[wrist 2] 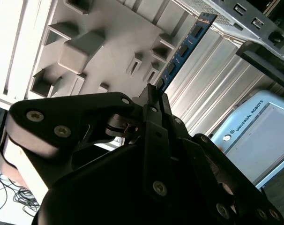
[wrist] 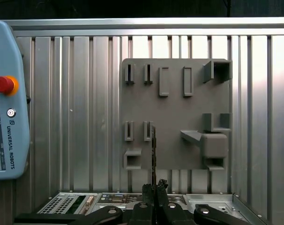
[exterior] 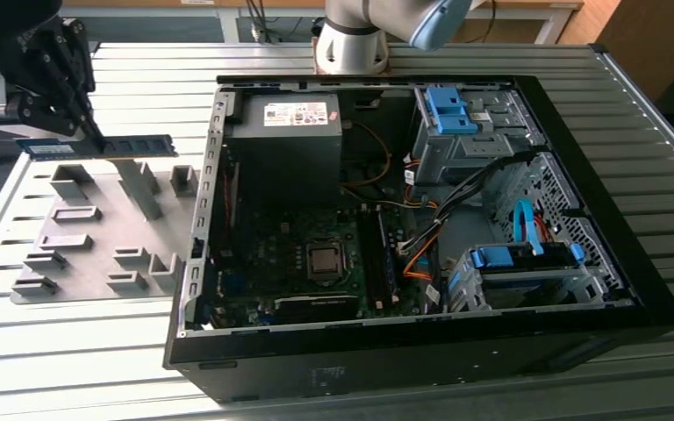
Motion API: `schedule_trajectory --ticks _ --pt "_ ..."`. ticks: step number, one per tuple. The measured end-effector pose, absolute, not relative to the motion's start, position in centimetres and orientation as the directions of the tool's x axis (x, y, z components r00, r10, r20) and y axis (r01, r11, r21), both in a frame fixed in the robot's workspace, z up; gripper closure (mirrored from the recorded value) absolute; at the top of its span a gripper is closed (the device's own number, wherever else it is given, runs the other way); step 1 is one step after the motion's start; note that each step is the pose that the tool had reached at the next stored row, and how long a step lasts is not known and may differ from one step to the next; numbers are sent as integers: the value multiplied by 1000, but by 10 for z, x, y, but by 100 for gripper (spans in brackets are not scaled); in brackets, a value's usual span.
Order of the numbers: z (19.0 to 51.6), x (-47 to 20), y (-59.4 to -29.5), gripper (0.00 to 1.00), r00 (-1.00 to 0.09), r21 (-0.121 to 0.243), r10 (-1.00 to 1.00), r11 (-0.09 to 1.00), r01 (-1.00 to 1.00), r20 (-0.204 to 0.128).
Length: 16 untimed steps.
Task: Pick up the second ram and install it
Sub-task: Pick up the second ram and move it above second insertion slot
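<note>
Pinching the second ram [exterior: 138,146], the gripper [exterior: 94,139] hangs over the fixture plate's [exterior: 91,237] edge, at the exterior view's left of the computer case [exterior: 618,289]. In the second wrist view the second ram [wrist 2: 183,50] juts from the fingers [wrist 2: 157,101]; in the first wrist view it sits edge-on [wrist: 153,154] above the plate

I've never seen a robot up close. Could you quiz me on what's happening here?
1. What colour are the drive brackets in the open computer case?
2. True or false: the gripper holds the RAM stick.
3. The stick hangs over: A) the case, B) the grey fixture plate, C) a keyboard.
Key: 1 blue; 2 true; 3 B.
</note>
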<state>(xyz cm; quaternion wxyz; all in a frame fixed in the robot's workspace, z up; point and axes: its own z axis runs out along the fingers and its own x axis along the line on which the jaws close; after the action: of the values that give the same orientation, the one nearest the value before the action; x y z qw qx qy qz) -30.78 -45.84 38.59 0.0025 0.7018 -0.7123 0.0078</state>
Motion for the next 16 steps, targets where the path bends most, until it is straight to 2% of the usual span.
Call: schedule_trajectory --ticks 16 --pt "386 -282 -458 86 -15 -8 -1000 15 -1000 15"
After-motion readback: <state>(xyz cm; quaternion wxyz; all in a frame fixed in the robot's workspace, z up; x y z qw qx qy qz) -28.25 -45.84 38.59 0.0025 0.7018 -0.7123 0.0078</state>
